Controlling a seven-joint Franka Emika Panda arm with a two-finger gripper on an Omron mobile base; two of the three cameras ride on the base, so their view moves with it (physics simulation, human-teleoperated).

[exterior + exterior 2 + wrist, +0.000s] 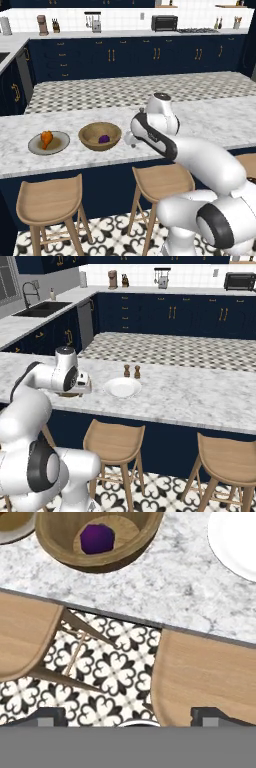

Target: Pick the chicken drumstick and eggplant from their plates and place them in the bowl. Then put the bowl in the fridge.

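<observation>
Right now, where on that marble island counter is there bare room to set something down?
The widest bare stretch of the counter runs right of the white plate and the two shakers. A narrower strip lies in front of the wooden bowl along the stool-side edge. It is crowded where the grey plate sits beside the bowl.

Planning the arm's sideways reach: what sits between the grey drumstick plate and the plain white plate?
The light-brown wooden bowl holding the purple eggplant, seen in the hand view.
</observation>
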